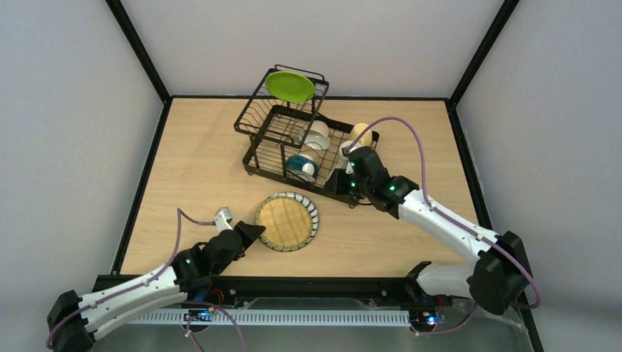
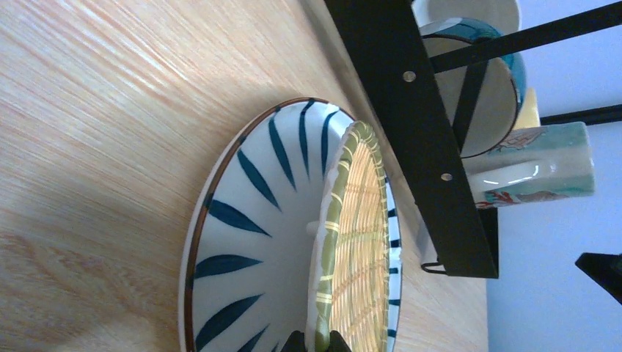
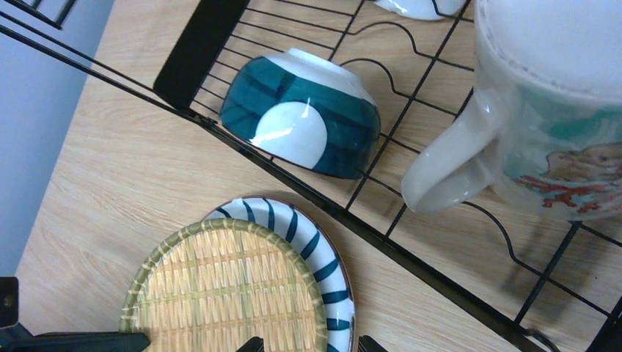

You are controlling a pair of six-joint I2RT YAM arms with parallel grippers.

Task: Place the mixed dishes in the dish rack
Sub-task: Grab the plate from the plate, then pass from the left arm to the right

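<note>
Dish rack holding green plate, bowl, maybe mug

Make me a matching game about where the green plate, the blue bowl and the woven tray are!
Things:
1 green plate
2 blue bowl
3 woven tray

Places:
A held over the striped plate
B in the rack's low tray
C up in the rack's tall tier

Pairs: 1-C, 2-B, 3-A
</note>
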